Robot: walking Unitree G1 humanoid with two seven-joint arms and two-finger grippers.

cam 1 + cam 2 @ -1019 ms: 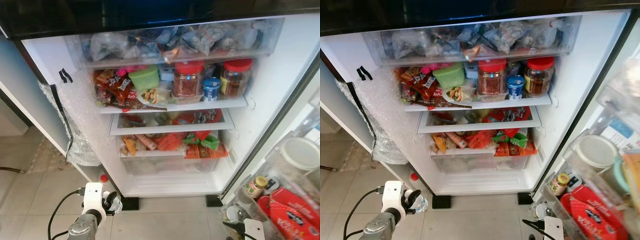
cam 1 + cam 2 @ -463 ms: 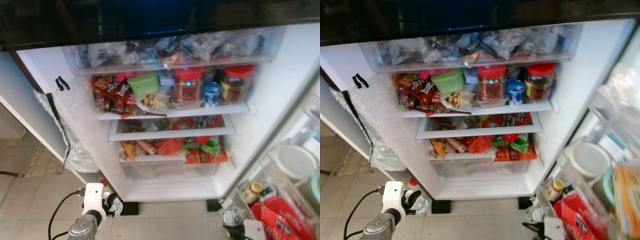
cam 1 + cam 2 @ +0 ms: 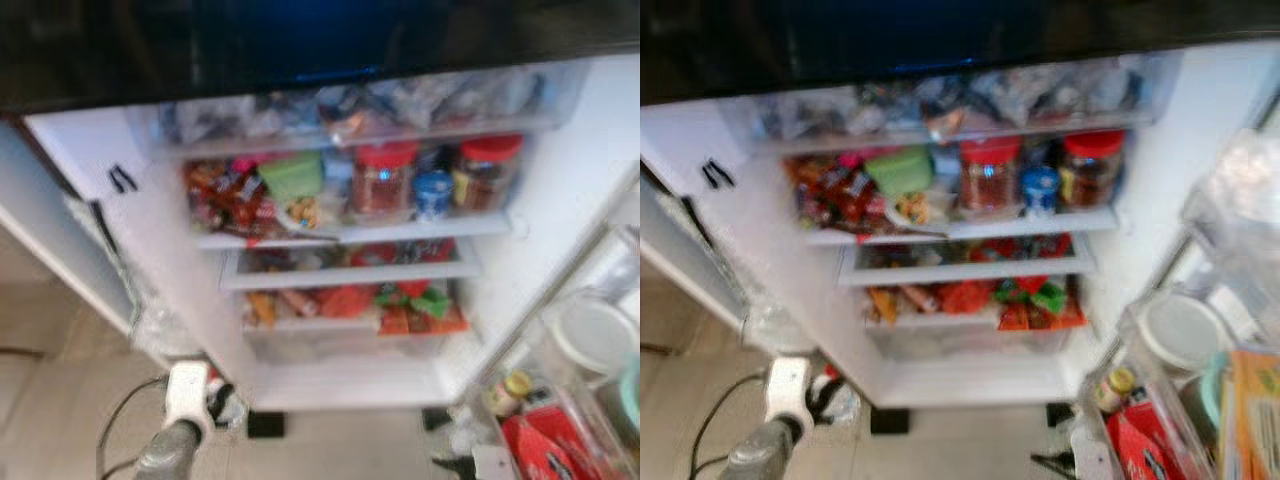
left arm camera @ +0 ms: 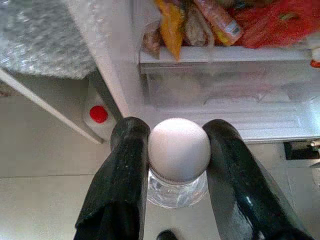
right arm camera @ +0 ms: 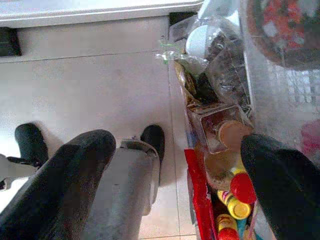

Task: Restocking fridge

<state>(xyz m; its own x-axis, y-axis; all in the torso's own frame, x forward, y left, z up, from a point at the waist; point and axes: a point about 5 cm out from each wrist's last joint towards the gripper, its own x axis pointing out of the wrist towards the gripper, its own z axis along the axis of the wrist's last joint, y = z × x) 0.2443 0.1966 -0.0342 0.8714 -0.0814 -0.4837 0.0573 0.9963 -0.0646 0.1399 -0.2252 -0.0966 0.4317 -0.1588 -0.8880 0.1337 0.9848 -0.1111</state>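
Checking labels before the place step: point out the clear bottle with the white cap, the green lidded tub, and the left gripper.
clear bottle with white cap (image 4: 179,149), left wrist view, on the cap top
green lidded tub (image 3: 292,174), left eye view, front wall
left gripper (image 4: 175,150), left wrist view, midway between fingertips

Pale tiled floor (image 3: 60,400) extends in front of the appliance, with a dark cable (image 3: 115,420) trailing across it at lower left. Bubble wrap (image 4: 35,40) covers a bulky object just beside the cabinet's outer left wall, above a white panel edge (image 4: 45,107). A small container with a red cap (image 4: 98,114) stands on the floor near that wall. Two black tape marks (image 3: 122,179) sit on the white surface at upper left. The head views are blurred.
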